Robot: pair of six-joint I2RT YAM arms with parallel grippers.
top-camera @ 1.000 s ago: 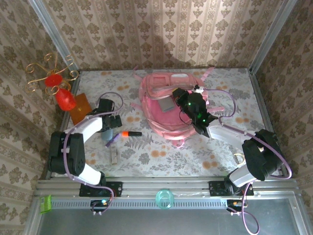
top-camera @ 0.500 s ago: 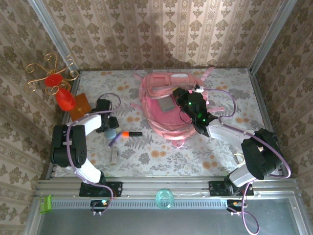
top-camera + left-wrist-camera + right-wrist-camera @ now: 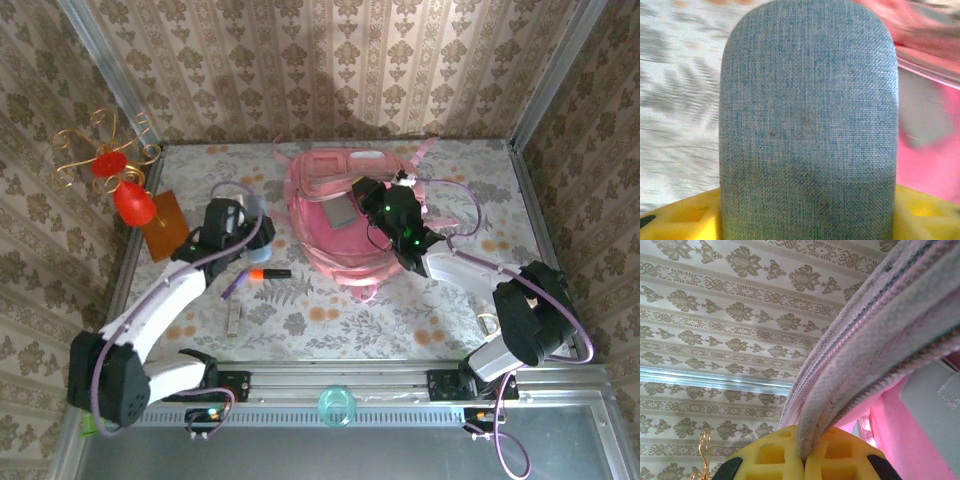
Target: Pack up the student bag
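The pink student bag (image 3: 335, 255) lies open at the table's middle, with a grey flat item (image 3: 343, 213) inside its mouth. My right gripper (image 3: 376, 204) is shut on the bag's zip edge (image 3: 865, 340) and holds it up; the yellow pads (image 3: 765, 455) pinch the fabric between them. My left gripper (image 3: 250, 230) hovers just left of the bag, shut on a blue-grey woven pouch (image 3: 807, 100) with a rounded top. The pouch hides most of the left gripper's yellow pads (image 3: 675, 220). The bag's pink side (image 3: 935, 150) shows blurred to the right of the pouch.
An orange-capped marker (image 3: 266, 273), a purple pen (image 3: 230, 285) and a small pale stick (image 3: 235, 318) lie on the floral tabletop left of the bag. An orange block (image 3: 165, 222) and red ornaments on gold wire (image 3: 112, 175) sit at the left wall.
The left arm has lifted the blue-grey pouch off the table and swung it right and up, toward the bag. The right gripper has stayed put on the zip edge.
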